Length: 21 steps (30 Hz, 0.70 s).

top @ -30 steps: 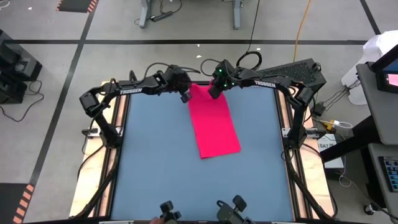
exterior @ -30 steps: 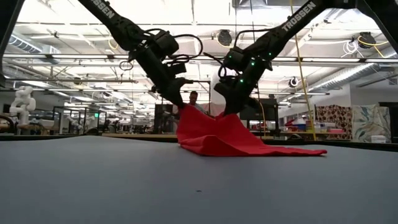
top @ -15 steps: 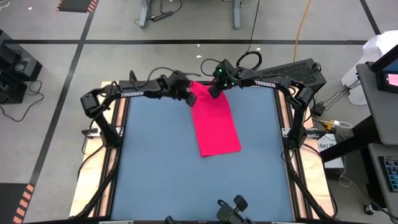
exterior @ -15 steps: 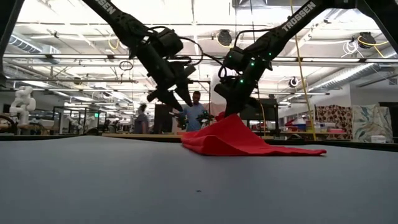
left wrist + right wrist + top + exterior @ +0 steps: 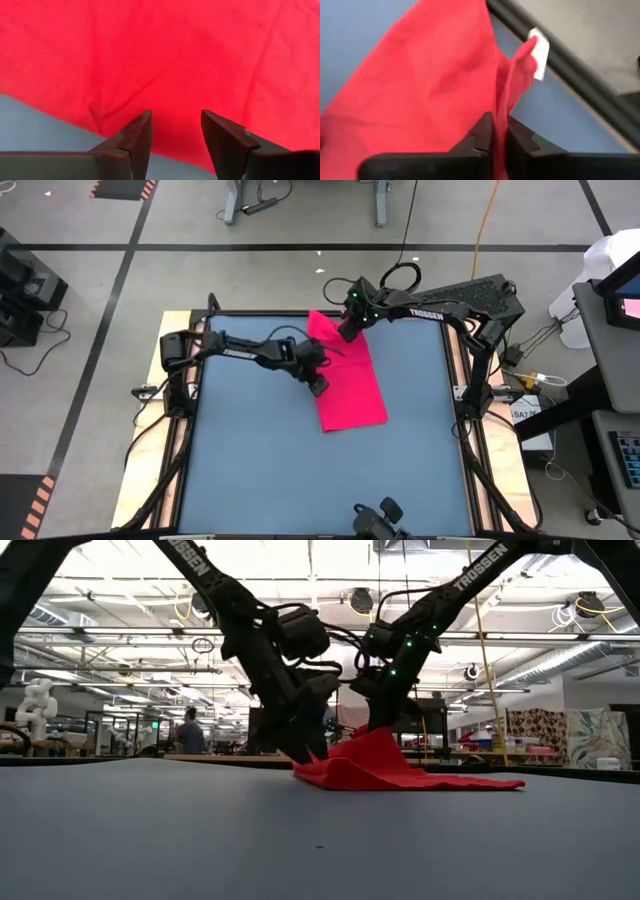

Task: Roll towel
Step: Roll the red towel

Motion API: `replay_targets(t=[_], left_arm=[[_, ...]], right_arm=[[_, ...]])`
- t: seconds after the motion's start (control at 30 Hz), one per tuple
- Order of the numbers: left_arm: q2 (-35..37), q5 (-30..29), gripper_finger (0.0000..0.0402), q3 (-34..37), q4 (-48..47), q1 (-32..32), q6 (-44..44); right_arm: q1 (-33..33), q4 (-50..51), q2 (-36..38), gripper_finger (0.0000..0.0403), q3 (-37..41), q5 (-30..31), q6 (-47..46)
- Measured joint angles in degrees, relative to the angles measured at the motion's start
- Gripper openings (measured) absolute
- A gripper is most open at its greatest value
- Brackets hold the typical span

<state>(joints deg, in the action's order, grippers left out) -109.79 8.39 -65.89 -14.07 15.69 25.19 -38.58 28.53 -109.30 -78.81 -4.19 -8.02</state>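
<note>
The pinkish-red towel (image 5: 352,390) lies lengthwise on the blue table (image 5: 250,460), its near part flat. Its far end is raised into a peak (image 5: 380,738). A small white tag (image 5: 540,46) sticks up at that far end. My right gripper (image 5: 345,332) is shut on the cloth there. My left gripper (image 5: 320,385) stands open, low at the towel's left long edge (image 5: 75,117) about halfway along, one finger on each side of a stretch of that edge. Whether its fingertips (image 5: 142,122) touch the cloth is hidden. My right gripper pinches a raised fold of the towel's far end (image 5: 506,107) between its two fingers, close to the white tag. The fingers slant down from the far right side. The far end is lifted off the table and the rest slopes down, slack, onto the tabletop.
The table's dark far rim (image 5: 570,85) runs just behind the held end. Bare blue tabletop lies left of the towel and toward the near edge (image 5: 300,490). People stand in the room beyond the table (image 5: 190,730).
My left gripper has opened and let go of the towel's far left corner. It then went down and toward the near edge to the middle of the left long edge, rolling as it went. The released corner has dropped, so only the right-held side stays raised.
</note>
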Motion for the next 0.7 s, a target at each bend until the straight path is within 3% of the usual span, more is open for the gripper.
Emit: replay_targets(t=[0.3, 0.57, 0.7], left_arm=[[2.5, -0.4, 0.0166, -0.1, -0.2, -1.9, 2.9], [3.9, 13.7, 0.0166, -0.1, 3.3, -2.8, 4.3], [2.9, 11.9, 0.0166, -0.2, 5.3, -4.5, -0.1]], right_arm=[[-4.3, 9.3, 0.5, 0.0127, 0.0, 1.2, 0.3], [-7.6, 21.1, 8.0, 0.0180, 0.0, -0.8, 5.1], [-7.5, 27.5, 12.3, 0.0192, 0.0, -10.8, 6.6]])
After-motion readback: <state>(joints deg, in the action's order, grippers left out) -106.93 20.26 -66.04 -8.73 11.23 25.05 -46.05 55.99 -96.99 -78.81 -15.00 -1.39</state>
